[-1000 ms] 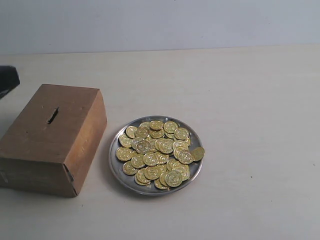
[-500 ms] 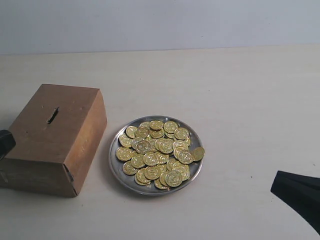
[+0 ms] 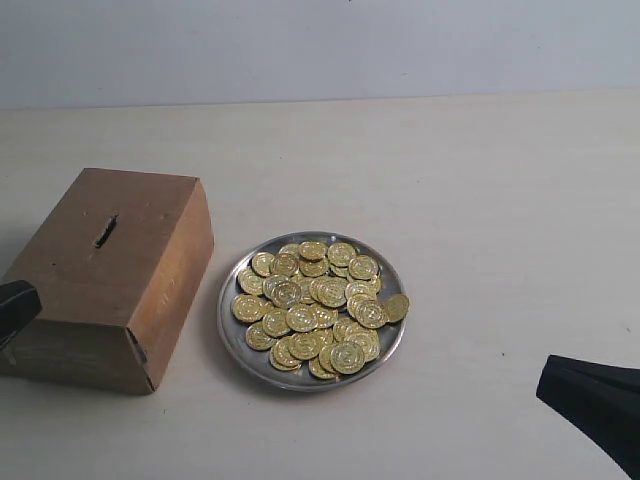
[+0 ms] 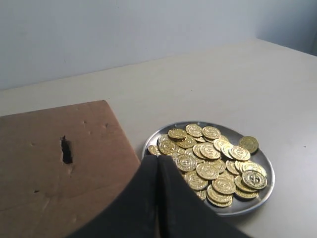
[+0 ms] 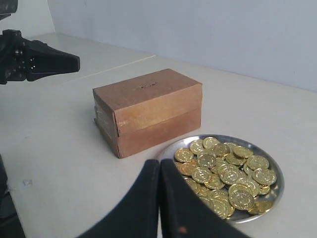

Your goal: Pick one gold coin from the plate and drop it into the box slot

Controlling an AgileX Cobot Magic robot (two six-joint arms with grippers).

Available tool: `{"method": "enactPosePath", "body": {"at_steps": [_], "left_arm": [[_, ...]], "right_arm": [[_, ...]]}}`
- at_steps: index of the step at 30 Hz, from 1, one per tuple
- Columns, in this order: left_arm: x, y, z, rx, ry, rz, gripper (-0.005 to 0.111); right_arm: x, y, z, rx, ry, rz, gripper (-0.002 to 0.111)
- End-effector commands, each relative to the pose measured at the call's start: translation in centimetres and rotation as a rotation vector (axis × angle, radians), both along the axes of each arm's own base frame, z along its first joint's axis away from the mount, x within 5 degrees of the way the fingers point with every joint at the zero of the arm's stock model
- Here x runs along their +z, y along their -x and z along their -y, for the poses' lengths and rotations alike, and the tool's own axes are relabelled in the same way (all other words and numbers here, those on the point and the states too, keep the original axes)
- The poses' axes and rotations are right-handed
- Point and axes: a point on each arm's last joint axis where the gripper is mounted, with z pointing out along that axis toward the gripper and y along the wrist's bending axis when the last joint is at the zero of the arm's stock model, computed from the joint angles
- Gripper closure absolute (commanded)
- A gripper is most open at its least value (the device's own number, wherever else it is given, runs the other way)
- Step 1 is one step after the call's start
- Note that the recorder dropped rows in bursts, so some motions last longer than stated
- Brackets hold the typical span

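A round silver-grey plate (image 3: 232,330) (image 4: 252,202) (image 5: 278,191) holds a heap of several gold coins (image 3: 318,306) (image 4: 213,158) (image 5: 225,173); one coin (image 3: 397,307) leans on its right rim. Left of it stands the brown box (image 3: 110,275) (image 4: 54,168) (image 5: 148,109), with the dark slot (image 3: 105,231) (image 4: 66,150) (image 5: 147,87) in its top face. My left gripper (image 3: 12,310) (image 4: 158,159) is shut and empty at the box's left edge. My right gripper (image 3: 592,398) (image 5: 159,164) is shut and empty at the lower right, apart from the plate.
Pale tabletop (image 3: 480,200) stretches behind and to the right of the plate, up to a grey-blue wall (image 3: 320,45). In the right wrist view the left arm (image 5: 34,59) hangs dark beyond the box.
The right gripper has come into view at the lower right. The left gripper has dropped from the upper left edge down beside the box's left side. Coins, plate and box are unmoved.
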Motion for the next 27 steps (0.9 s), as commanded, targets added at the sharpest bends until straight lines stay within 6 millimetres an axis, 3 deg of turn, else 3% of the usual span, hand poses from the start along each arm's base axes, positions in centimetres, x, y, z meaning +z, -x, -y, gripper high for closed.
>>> {"method": "enactPosePath", "body": {"at_steps": [1,11,27], "left_arm": [[-0.1,0.1,0.0,-0.008,-0.011,-0.003,0.106],[-0.3,0.2,-0.1,-0.008,-0.026,-0.016,0.106],[-0.8,0.3,-0.1,-0.016,-0.084,-0.042,0.106]], "right_arm": [[-0.5,-0.1,0.2,-0.031,-0.012,-0.082,0.108],[1.7,0.7,-0.5,0.108,-0.104,0.205,0.108],[-0.7,-0.1,0.3,-0.004,0.133,0.074,0.108]]}}
